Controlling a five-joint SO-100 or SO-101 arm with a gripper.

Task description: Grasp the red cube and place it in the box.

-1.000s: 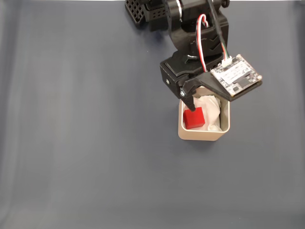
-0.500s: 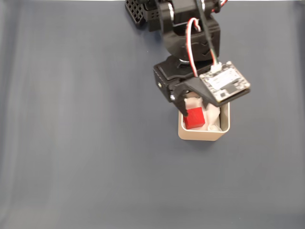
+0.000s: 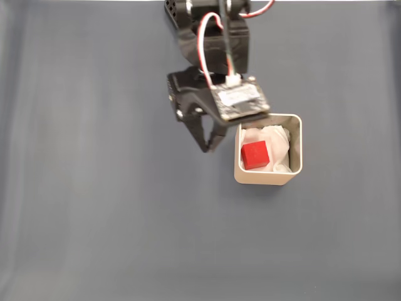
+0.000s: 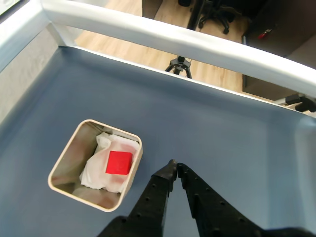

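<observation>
The red cube [image 3: 254, 155] lies inside the box [image 3: 268, 179] on crumpled white paper, in the box's left half in the fixed view. In the wrist view the red cube [image 4: 119, 162] sits in the beige box [image 4: 61, 160] at the lower left. My gripper [image 3: 208, 145] hangs above the mat just left of the box, apart from it. In the wrist view my gripper [image 4: 174, 167] has its black fingertips touching, shut with nothing between them.
A dark blue-grey mat [image 3: 94, 188] covers the table. The arm's base [image 3: 188, 15] stands at the top centre of the fixed view. In the wrist view a white rail [image 4: 163, 39] borders the mat's far edge, with a tripod [image 4: 178, 66] and wooden floor beyond.
The gripper has let go of the red cube, risen out of the box and swung left. Its fingers have shut. The cube stays in the box.
</observation>
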